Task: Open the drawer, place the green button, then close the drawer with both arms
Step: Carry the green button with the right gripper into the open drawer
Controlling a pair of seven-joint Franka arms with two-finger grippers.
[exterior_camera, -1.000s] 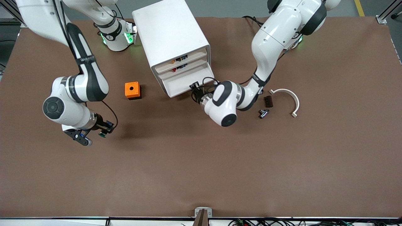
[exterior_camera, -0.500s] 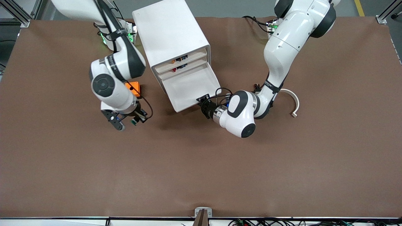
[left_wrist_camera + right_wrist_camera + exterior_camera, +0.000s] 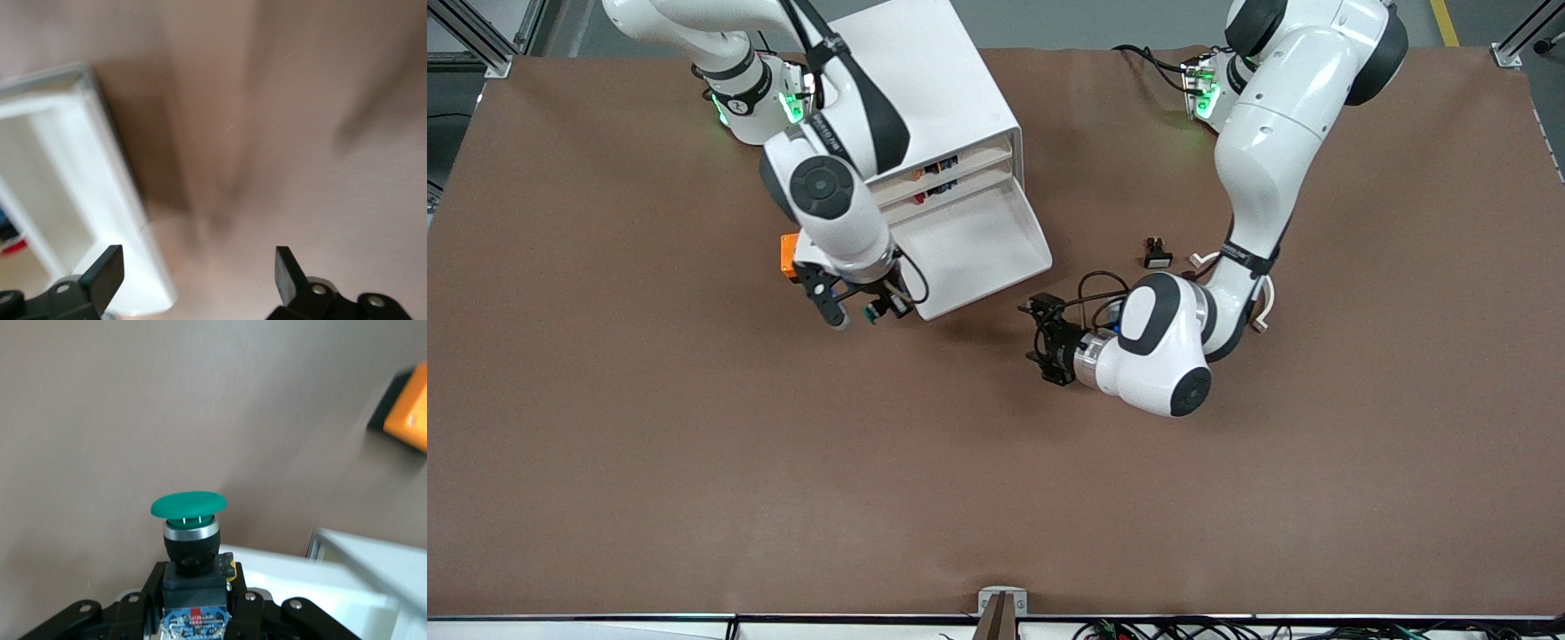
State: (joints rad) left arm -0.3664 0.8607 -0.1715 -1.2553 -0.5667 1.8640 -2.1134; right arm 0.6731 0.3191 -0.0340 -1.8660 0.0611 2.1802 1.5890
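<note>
Button [image 3: 187, 509] pinched in my right claw [image 3: 869, 310], just beside drawer [image 3: 975, 251] front corner; my left claw [image 3: 1047, 342] spread, over counter [image 3: 694, 462].

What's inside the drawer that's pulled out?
The open drawer shows a bare white floor where visible. The right arm covers its corner toward the right arm's end. The button is not in it; the right gripper holds it just outside that corner.

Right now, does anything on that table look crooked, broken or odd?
Nothing looks broken or spilled. The white cabinet stands askew to the table's edges, and its drawer hangs pulled out with nothing seen in it. The right tool holds the green button beside the drawer's corner; the left tool is open over bare table.
</note>
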